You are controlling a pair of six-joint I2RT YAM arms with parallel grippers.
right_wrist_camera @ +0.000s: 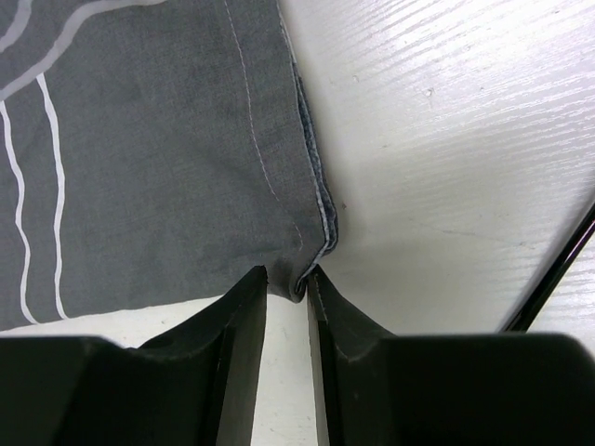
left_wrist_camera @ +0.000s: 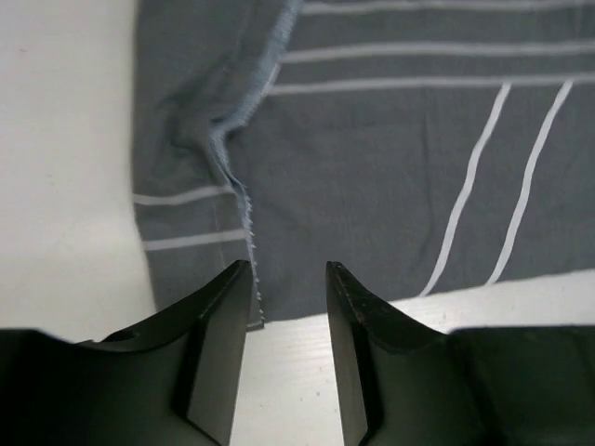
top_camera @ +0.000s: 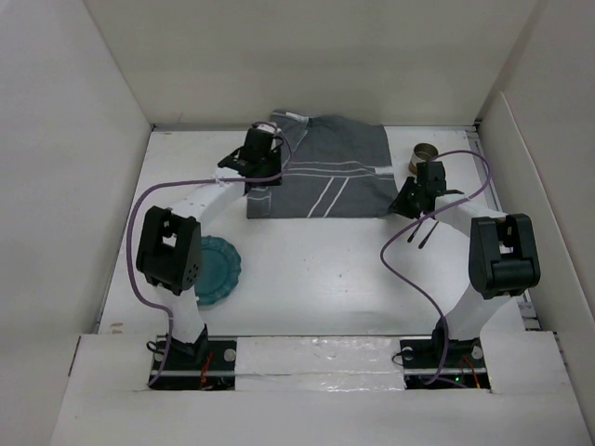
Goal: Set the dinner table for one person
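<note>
Two faults are likely from this position, and both concern the placemat (top_camera: pixel 325 172). It lies on the far middle part of the dinner table (top_camera: pixel 335 288), the white top that carries everything in view. First, the right gripper (right_wrist_camera: pixel 286 272) has its jaws only narrowly parted. The near right corner of the cloth sits bunched at the fingertips and touches the inner face of one. If you lift the arm straight up with so little clearance, expect the corner to catch and drag, pulling the mat askew or curling it over. Second, the left gripper (left_wrist_camera: pixel 288 269) stands with its jaws plainly apart and the cloth's near edge and bare tabletop showing between them. However, the hem fold (left_wrist_camera: pixel 232 186) beside its left finger is doubled over and puckered, and a retreat along the cloth edge could snag that fold and deepen it. Judge the mat as not yet flat, because its far edge appears rumpled in the top view. Consult each view for what the others lack. Only the top view shows the teal plate (top_camera: pixel 216 269) near the left arm's elbow and the round tin (top_camera: pixel 426 154) just beyond the right wrist; it also shows what look like two thin dark sticks (top_camera: pixel 416 234) beside the right forearm. A wide swing could strike any of these. Only the wrist views show the jaw gaps and the state of each cloth corner; from above, both claws are masked by their own housings.
</note>
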